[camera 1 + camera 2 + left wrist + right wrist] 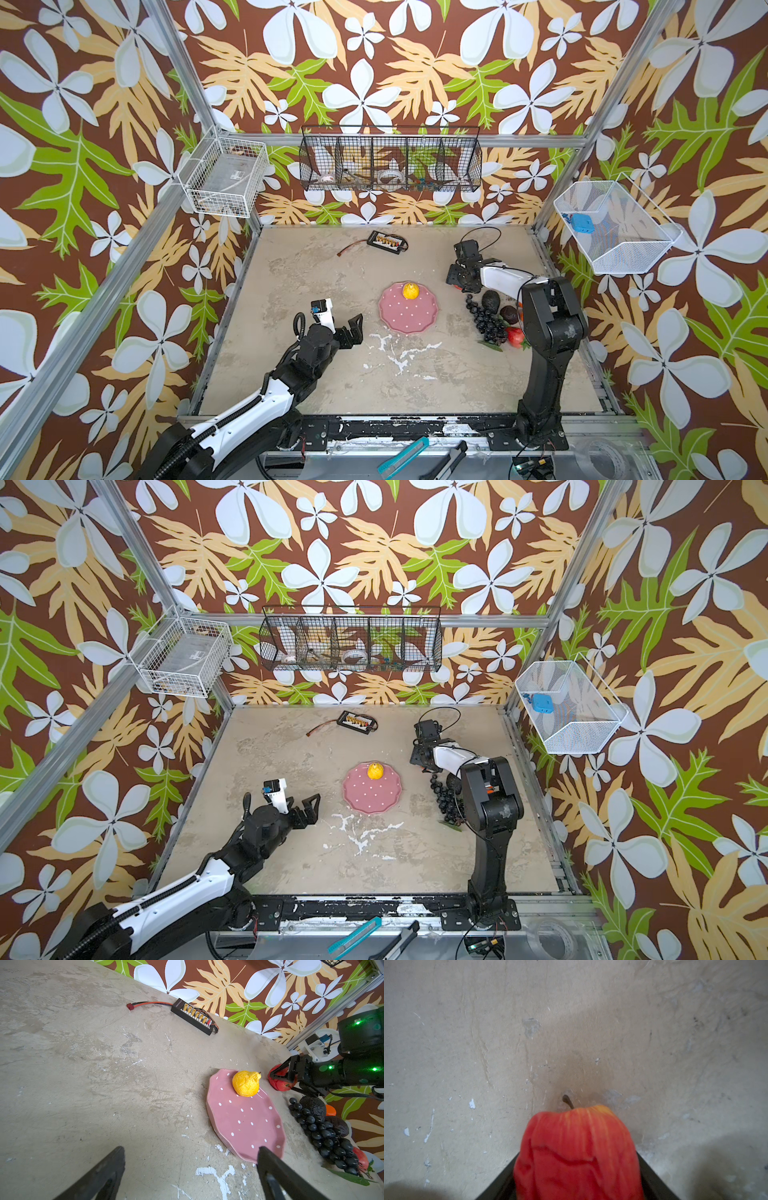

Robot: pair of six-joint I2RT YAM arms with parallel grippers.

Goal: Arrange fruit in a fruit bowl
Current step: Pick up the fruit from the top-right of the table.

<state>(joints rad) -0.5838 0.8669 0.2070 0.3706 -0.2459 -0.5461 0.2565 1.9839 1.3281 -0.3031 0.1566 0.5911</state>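
The pink polka-dot fruit bowl [409, 320] [245, 1124] sits mid-table with the yellow pear [410, 290] [246, 1083] at its far rim. My right gripper [456, 283] [577, 1157] is part open around the red apple [577, 1151] [278, 1082], low over the table right of the bowl; the fingers are at both its sides. Right of the bowl lie the black grape bunch [484, 320], dark avocado [491, 300], dark purple fruit [509, 314], a red fruit [515, 336] and an orange [330, 1110]. My left gripper [353, 332] [191, 1149] hangs open and empty left of the bowl.
A black connector board [386, 242] with a red-tipped lead lies near the back wall. Wire baskets [390, 160] hang on the walls above the table. A flat green leaf [490, 345] lies under the grapes. The right arm's column [548, 332] hides part of the fruit pile.
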